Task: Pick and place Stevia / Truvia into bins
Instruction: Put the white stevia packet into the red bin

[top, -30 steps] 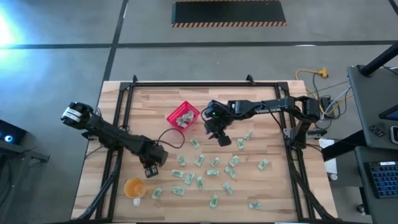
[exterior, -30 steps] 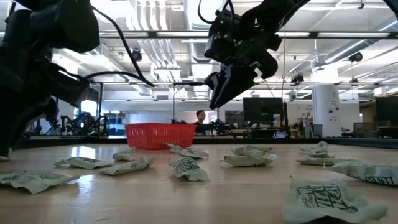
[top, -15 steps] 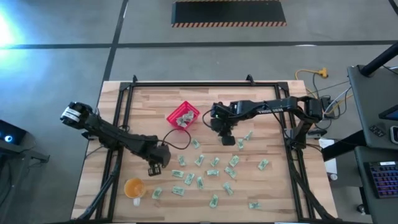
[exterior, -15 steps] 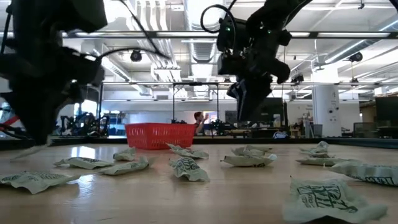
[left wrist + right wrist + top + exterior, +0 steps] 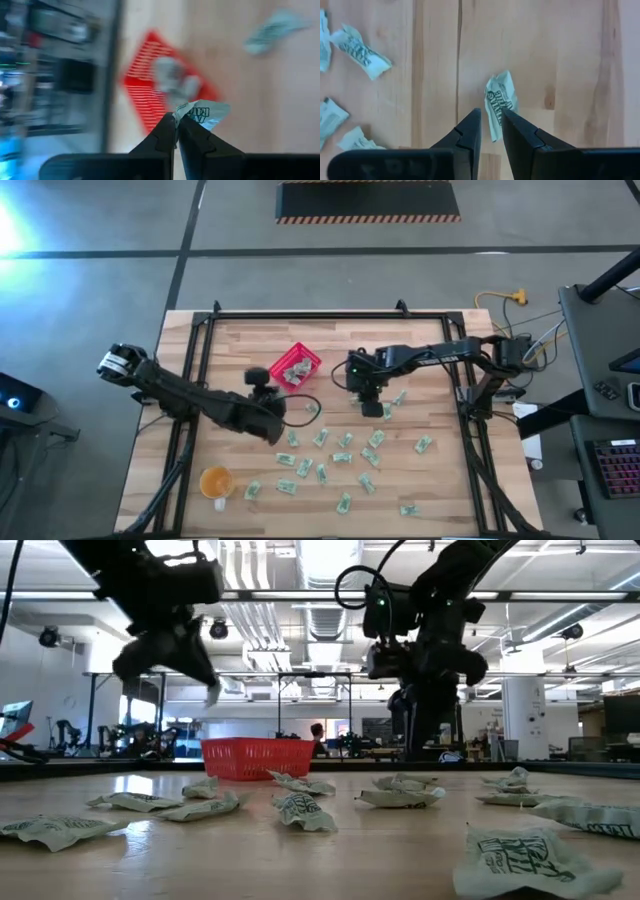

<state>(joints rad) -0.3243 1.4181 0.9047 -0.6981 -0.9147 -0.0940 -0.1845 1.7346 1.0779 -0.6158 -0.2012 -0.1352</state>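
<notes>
1. Red basket (image 5: 294, 366) just beyond left gripper (image 5: 176, 122), holding a few packets.
2. Left gripper pinches one packet (image 5: 202, 112), raised off table.
3. Right gripper (image 5: 491, 124) astride a table packet (image 5: 498, 101), fingers narrow; prob. about to open.

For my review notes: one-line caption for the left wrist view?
Left gripper, shut on a Stevia packet, near the red basket.

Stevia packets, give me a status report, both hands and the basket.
Left hand shut on a packet, above the table near the red basket. Right hand down over a loose packet, not gripped yet. Nothing in the way.
</notes>
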